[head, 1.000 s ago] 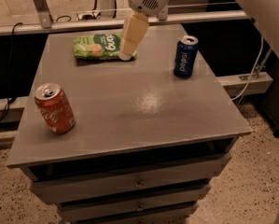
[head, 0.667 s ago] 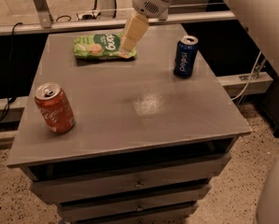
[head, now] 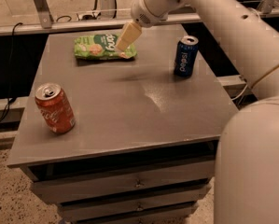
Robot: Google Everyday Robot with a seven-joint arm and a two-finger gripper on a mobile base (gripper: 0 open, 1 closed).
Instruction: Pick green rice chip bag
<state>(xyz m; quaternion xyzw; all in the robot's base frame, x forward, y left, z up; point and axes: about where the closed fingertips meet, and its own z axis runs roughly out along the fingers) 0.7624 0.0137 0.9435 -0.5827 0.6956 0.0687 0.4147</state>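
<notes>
The green rice chip bag (head: 98,46) lies flat at the far left of the grey table top (head: 129,106), light green with a darker label and white lettering. My gripper (head: 122,45) hangs from the white arm (head: 213,13) that reaches in from the upper right. It points down and left, and its cream tip is over the bag's right end, covering part of that end. I cannot tell whether it touches the bag.
A blue Pepsi can (head: 185,56) stands at the far right of the table. A red soda can (head: 55,108) stands near the front left edge. Drawers (head: 139,183) are below the top. A rail (head: 59,26) and dark glass run behind.
The gripper has moved a little left, further over the bag's right end. The arm now fills more of the right side. Bag and cans have not moved.
</notes>
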